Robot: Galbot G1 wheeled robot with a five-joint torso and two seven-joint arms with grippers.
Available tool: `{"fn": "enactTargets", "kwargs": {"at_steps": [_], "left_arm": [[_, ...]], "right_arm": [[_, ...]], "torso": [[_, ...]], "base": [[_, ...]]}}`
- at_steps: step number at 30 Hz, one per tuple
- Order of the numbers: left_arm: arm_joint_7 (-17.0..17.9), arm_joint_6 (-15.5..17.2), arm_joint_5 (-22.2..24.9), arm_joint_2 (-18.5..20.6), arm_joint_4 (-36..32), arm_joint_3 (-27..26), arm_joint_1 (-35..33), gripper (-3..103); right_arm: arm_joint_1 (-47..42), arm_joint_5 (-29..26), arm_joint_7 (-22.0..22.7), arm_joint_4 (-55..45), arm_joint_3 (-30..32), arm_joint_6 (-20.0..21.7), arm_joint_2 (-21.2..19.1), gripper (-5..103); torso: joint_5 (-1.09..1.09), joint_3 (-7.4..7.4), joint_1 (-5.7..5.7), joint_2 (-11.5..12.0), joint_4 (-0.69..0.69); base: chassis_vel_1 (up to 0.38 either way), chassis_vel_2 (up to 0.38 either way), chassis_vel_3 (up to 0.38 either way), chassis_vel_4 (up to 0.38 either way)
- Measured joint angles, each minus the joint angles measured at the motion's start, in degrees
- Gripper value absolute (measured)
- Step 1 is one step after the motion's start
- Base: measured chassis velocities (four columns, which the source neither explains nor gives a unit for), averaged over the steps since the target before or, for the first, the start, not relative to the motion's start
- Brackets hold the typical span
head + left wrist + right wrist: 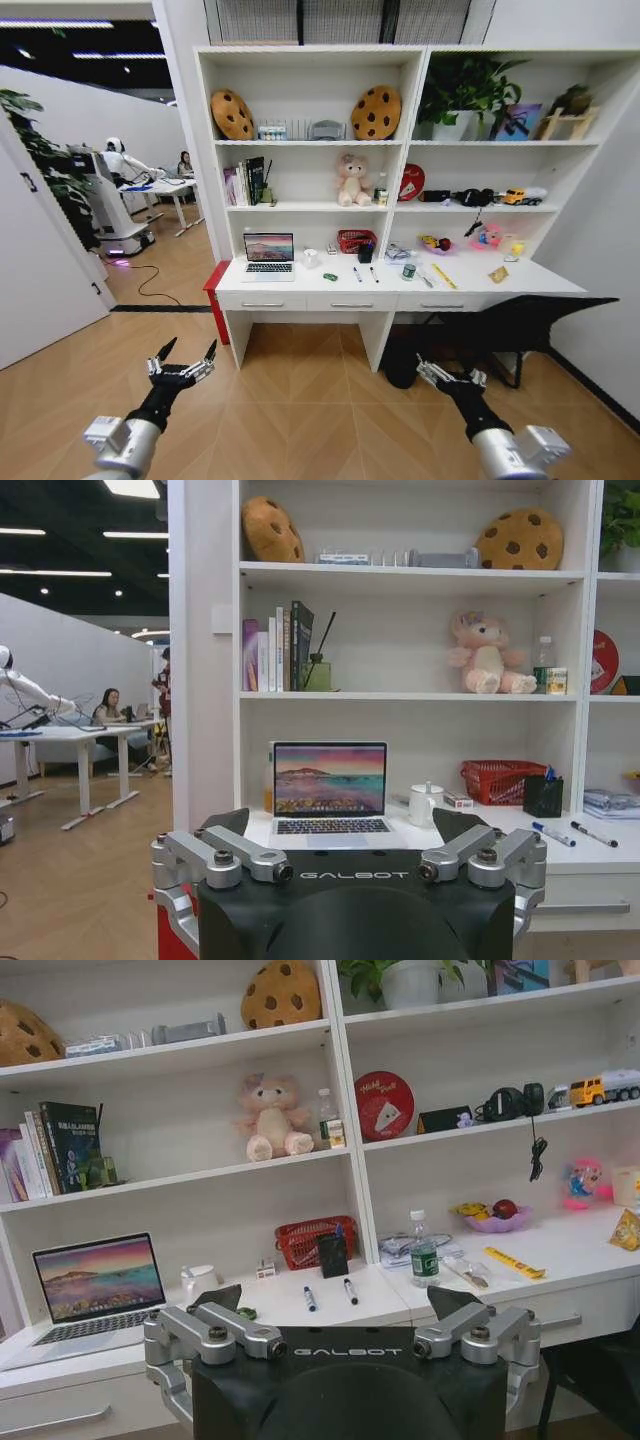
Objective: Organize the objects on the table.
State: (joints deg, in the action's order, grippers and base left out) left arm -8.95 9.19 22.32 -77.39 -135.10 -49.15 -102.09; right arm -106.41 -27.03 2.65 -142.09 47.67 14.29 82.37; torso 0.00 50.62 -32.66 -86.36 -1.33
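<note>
**Desk untouched, robot standing well back**

Tidying looks unstarted. On the far table [300,292] sit the laptop [269,253] at left, the white mug [310,258], two pens [365,274], a tiny green car [330,277], the green-labelled bottle [408,272] and a yellow ruler [444,276] toward the right. Nothing is grouped or put away. The left gripper [184,362] and right gripper [450,376] both hover above table height, fingers spread and empty, well apart from the table. Behind rises a white shelf unit; an open office lies far left.
</note>
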Motion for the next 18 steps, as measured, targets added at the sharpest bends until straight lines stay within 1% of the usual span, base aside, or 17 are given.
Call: {"fn": "enactTargets", "kwargs": {"at_steps": [3,5,7,10,13,18], "left_arm": [[0.0,0.0,0.0,-0.2,0.3,0.0,0.1,100],[0.1,-0.1,0.0,-0.3,0.3,0.0,0.1,100],[0.1,-0.3,0.1,-0.4,0.5,-0.3,0.1,100],[0.1,-0.4,0.3,-0.4,0.6,-0.5,0.0,100],[0.1,-0.5,0.7,-0.3,0.9,-0.9,0.0,100],[0.1,-0.7,0.8,-0.3,1.2,-0.9,0.2,100]], "right_arm": [[0.7,1.6,1.5,-1.1,0.1,3.3,-0.5,100],[0.7,2.0,1.5,-1.1,0.1,3.7,-0.5,100],[0.5,4.6,1.2,-1.1,0.0,5.1,-0.7,100],[0.2,5.7,0.6,-1.1,-0.1,5.6,-0.7,100],[0.1,9.9,-0.8,-1.2,0.0,5.8,-1.0,100],[0.1,12.5,-1.4,-1.3,0.1,6.4,-1.5,100]], "torso": [[0.0,0.0,0.0,0.0,0.0],[0.0,0.0,0.0,0.0,0.0],[0.0,0.0,0.0,0.0,0.0],[0.0,0.0,0.0,0.0,0.0],[0.01,0.0,0.0,0.0,0.0],[0.0,0.0,0.0,0.0,0.0]], "base": [[0.0,0.0,0.0,0.0],[0.0,0.0,0.0,0.0],[0.0,0.0,0.0,0.0],[0.0,0.0,0.0,0.0],[0.0,0.0,0.0,0.0],[0.0,0.0,0.0,0.0]]}}
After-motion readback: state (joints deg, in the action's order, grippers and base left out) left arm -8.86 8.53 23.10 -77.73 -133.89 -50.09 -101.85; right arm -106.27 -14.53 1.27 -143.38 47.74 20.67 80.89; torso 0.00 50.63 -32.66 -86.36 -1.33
